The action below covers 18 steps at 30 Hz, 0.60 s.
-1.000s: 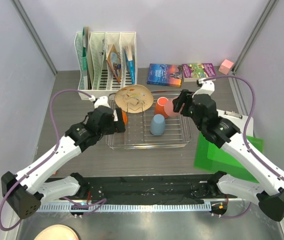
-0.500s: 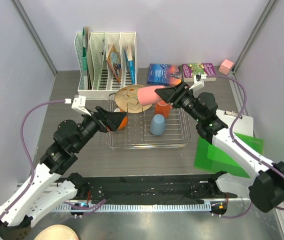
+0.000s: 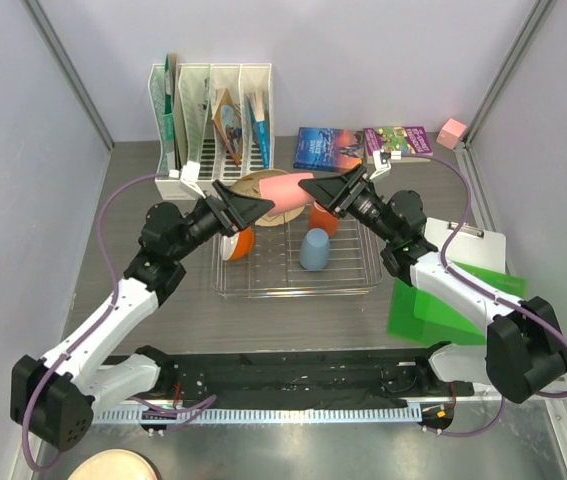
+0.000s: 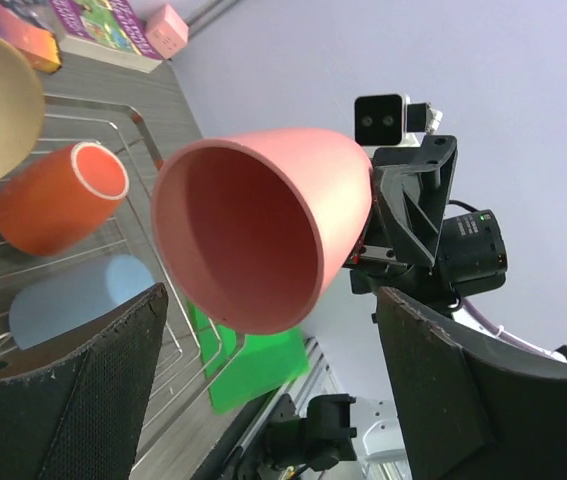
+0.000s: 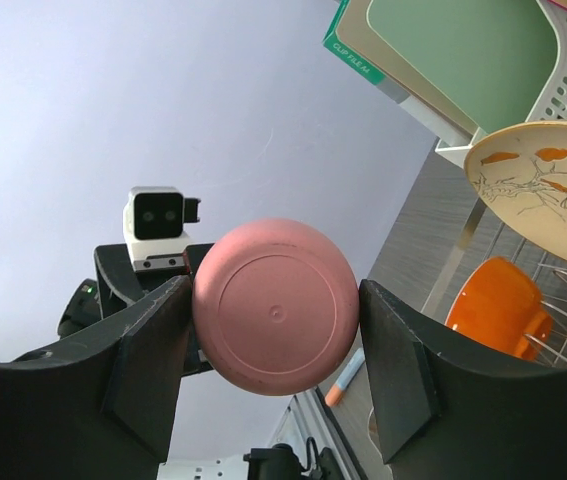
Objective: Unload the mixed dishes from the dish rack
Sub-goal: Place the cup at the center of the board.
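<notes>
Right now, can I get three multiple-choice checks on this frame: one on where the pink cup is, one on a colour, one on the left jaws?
1. Where is the pink cup? A on the rack; B held in the air; C out of view.
2. What colour is the cup on the rack? A blue; B green; C yellow.
3. The left jaws are: A open; B shut; C out of view.
Answers: B, the right jaws grip its base, clear of the rack; A, it looks grey-blue; A, they gape around the pink cup's mouth without touching.

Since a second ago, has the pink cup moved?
Yes. The pink cup went left, from beside the orange mug to over the plate.
</notes>
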Available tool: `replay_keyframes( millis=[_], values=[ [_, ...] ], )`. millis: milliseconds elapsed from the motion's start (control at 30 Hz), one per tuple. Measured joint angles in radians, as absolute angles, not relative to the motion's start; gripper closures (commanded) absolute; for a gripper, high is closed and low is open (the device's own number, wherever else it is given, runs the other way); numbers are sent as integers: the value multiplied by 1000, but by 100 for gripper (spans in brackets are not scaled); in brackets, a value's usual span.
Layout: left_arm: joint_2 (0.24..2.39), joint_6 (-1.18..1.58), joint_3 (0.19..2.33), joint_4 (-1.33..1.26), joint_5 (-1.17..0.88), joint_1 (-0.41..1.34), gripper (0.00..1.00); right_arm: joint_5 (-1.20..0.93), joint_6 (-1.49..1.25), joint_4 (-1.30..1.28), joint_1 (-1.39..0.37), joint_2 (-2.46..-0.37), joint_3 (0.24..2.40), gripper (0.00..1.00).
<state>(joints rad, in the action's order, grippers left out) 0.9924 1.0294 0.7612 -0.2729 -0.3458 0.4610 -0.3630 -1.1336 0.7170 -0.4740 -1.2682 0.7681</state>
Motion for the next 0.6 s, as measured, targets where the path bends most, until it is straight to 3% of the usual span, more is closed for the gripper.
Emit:
replay_keyframes(
  millis=[333,600],
  values=[
    [1026,1089,763,-381,-405,457,25,-384,-1137,743,-474,-1273,757,99],
    [1029,1106,765,-432,-439,456,44,-411,-1186,810,-474,-1357,757,99]
  ],
)
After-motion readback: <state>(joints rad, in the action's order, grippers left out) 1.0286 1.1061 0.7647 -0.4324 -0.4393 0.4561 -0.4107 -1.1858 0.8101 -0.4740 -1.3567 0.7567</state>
